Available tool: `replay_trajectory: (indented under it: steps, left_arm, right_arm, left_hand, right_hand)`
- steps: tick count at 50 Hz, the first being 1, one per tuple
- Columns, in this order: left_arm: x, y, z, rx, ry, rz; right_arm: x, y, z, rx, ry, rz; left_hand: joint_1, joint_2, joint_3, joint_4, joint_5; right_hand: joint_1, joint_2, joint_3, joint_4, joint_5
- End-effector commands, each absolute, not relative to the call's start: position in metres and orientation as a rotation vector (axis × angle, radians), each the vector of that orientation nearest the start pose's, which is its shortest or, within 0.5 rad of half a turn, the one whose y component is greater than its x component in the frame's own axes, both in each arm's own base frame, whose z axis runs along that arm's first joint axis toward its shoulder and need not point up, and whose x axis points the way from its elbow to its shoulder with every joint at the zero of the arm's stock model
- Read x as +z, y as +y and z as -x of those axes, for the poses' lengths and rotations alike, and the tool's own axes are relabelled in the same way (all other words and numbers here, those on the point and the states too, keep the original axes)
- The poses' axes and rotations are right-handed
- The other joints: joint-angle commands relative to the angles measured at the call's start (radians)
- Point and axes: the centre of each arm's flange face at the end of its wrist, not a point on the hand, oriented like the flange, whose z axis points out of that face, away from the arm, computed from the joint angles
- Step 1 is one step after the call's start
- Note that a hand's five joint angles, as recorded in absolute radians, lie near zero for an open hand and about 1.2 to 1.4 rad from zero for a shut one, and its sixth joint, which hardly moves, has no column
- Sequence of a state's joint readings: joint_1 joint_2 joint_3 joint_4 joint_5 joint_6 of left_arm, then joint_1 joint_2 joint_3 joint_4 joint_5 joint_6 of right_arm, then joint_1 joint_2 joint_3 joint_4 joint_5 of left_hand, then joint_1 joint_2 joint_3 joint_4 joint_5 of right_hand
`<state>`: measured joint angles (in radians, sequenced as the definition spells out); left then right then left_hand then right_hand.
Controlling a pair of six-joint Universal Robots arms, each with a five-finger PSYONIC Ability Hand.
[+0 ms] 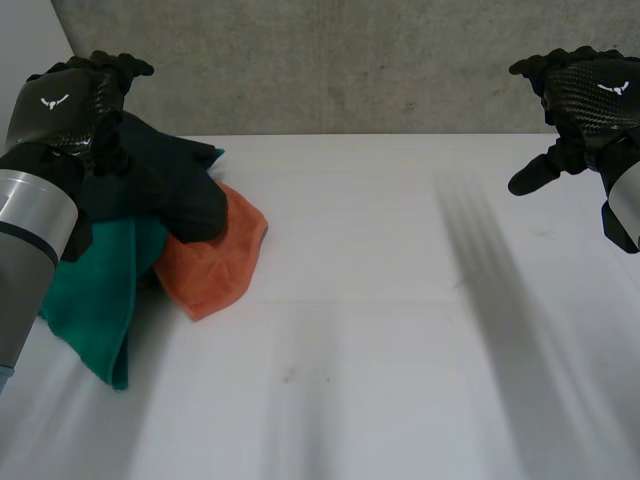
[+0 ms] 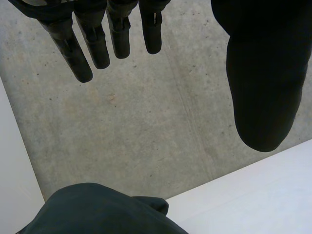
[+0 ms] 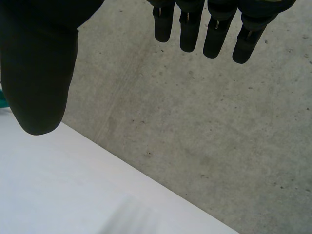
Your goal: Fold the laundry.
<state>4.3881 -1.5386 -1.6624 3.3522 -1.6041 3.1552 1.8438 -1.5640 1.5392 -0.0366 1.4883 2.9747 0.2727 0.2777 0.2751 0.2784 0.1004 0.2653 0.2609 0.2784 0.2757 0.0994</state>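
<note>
A heap of laundry lies at the table's far left: a dark cloth [image 1: 165, 185] on top, an orange cloth [image 1: 215, 255] under its right side, and a green cloth [image 1: 95, 290] reaching toward the front. My left hand [image 1: 70, 100] hovers above the heap's back left, raised off it, fingers [image 2: 92, 44] straight and apart, holding nothing. The dark cloth [image 2: 102, 209] lies below that palm. My right hand [image 1: 585, 95] hangs in the air at the far right, well away from the cloths, with straight fingers [image 3: 214, 29] and thumb spread, empty.
The white table [image 1: 400, 330] stretches wide between the two hands and toward the front. A grey concrete wall [image 1: 340, 60] runs along its far edge, and a white panel [image 1: 25, 40] stands at the far left corner.
</note>
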Motion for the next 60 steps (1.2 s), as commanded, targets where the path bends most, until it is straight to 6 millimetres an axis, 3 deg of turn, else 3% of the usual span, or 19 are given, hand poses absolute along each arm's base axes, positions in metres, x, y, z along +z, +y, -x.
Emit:
replay_trajectory:
  steps: [1,10,15,20,24,25,26,30,32,37,39,41,46,50,52,53,58,59,60]
  left_arm:
    - [0.319,-0.260,0.218,-2.577,2.128,-0.326]
    - [0.282,-0.341,0.178,-2.452,2.133,-0.260]
    - [0.237,-0.395,0.149,-2.257,2.112,-0.367]
    - [0.198,-0.427,0.119,-2.031,2.035,-0.511]
    - [0.182,-0.442,0.108,-1.950,1.986,-0.574]
    - [0.182,-0.445,0.106,-1.950,1.983,-0.567]
    - [0.184,-0.447,0.105,-1.972,1.982,-0.547]
    - [0.191,-0.447,0.111,-2.038,1.985,-0.509]
    - [0.202,-0.446,0.116,-2.086,1.973,-0.484]
    - [0.270,-0.417,0.161,-2.386,1.869,-0.453]
    - [0.286,-0.406,0.176,-2.463,1.841,-0.465]
    - [0.312,-0.385,0.201,-2.587,1.780,-0.499]
    - [0.345,-0.344,0.248,-2.762,1.700,-0.609]
    - [0.332,-0.301,0.315,-2.865,1.760,-0.825]
    - [0.320,-0.289,0.335,-2.874,1.799,-0.899]
    - [0.306,-0.279,0.353,-2.868,1.845,-0.971]
    - [0.255,-0.266,0.393,-2.795,1.985,-1.132]
    - [0.235,-0.264,0.404,-2.753,2.025,-1.185]
    - [0.224,-0.263,0.408,-2.718,2.050,-1.216]
  right_arm:
    - [0.322,-0.262,-0.218,-2.182,1.990,0.549]
    - [0.321,-0.261,-0.219,-2.176,1.990,0.557]
    - [0.320,-0.261,-0.219,-2.174,1.993,0.559]
    - [0.319,-0.261,-0.219,-2.170,1.995,0.561]
    - [0.317,-0.262,-0.220,-2.166,2.001,0.563]
    - [0.313,-0.264,-0.220,-2.155,2.012,0.565]
    - [0.311,-0.265,-0.220,-2.147,2.020,0.567]
    - [0.305,-0.268,-0.221,-2.126,2.042,0.569]
    - [0.305,-0.268,-0.221,-2.126,2.042,0.569]
    - [0.307,-0.269,-0.220,-2.134,2.037,0.567]
    - [0.308,-0.269,-0.220,-2.138,2.034,0.568]
    - [0.308,-0.269,-0.220,-2.139,2.032,0.568]
    - [0.311,-0.269,-0.220,-2.164,2.027,0.592]
    - [0.311,-0.268,-0.220,-2.174,2.026,0.606]
    - [0.311,-0.268,-0.220,-2.175,2.026,0.608]
    - [0.311,-0.268,-0.220,-2.175,2.026,0.609]
    - [0.311,-0.269,-0.220,-2.178,2.026,0.608]
    - [0.311,-0.269,-0.220,-2.178,2.026,0.608]
    - [0.311,-0.270,-0.220,-2.176,2.027,0.608]
  left_hand:
    - [-0.098,-0.103,-0.101,-0.104,-0.100]
    - [-0.098,-0.103,-0.101,-0.104,-0.100]
    - [-0.098,-0.103,-0.101,-0.104,-0.100]
    - [-0.098,-0.103,-0.101,-0.104,-0.100]
    - [-0.065,-0.070,-0.068,-0.071,-0.068]
    - [-0.021,-0.026,-0.024,-0.027,-0.024]
    - [0.284,0.279,0.282,0.278,0.282]
    - [1.121,1.116,1.119,1.116,1.119]
    - [1.124,1.119,1.121,1.118,1.121]
    - [1.124,1.119,1.121,1.118,1.121]
    - [1.124,1.119,1.121,1.118,1.121]
    - [1.124,1.119,1.121,1.118,1.121]
    - [1.124,1.119,1.121,1.118,1.121]
    - [1.124,1.119,1.121,1.118,1.121]
    - [1.124,1.119,1.121,1.118,1.121]
    - [1.124,1.119,1.121,1.118,1.121]
    - [1.124,1.119,1.121,1.118,1.121]
    - [1.048,1.043,1.046,1.043,1.046]
    - [0.792,0.787,0.789,0.786,0.790]
  right_hand:
    - [-0.091,-0.086,-0.104,-0.101,-0.099]
    - [-0.091,-0.086,-0.104,-0.101,-0.099]
    - [-0.091,-0.086,-0.104,-0.101,-0.099]
    - [-0.091,-0.086,-0.104,-0.101,-0.099]
    - [-0.091,-0.086,-0.104,-0.101,-0.099]
    - [-0.091,-0.086,-0.104,-0.101,-0.099]
    - [-0.091,-0.086,-0.104,-0.101,-0.099]
    - [-0.091,-0.086,-0.104,-0.101,-0.099]
    - [-0.091,-0.086,-0.104,-0.101,-0.099]
    - [-0.091,-0.086,-0.104,-0.101,-0.099]
    - [-0.091,-0.086,-0.104,-0.101,-0.099]
    - [-0.091,-0.086,-0.104,-0.101,-0.099]
    - [-0.091,-0.086,-0.104,-0.101,-0.099]
    - [-0.091,-0.086,-0.104,-0.101,-0.099]
    - [-0.091,-0.086,-0.104,-0.101,-0.099]
    - [-0.091,-0.086,-0.104,-0.101,-0.099]
    - [-0.091,-0.086,-0.104,-0.101,-0.099]
    - [-0.091,-0.086,-0.104,-0.101,-0.099]
    - [-0.091,-0.086,-0.104,-0.101,-0.099]
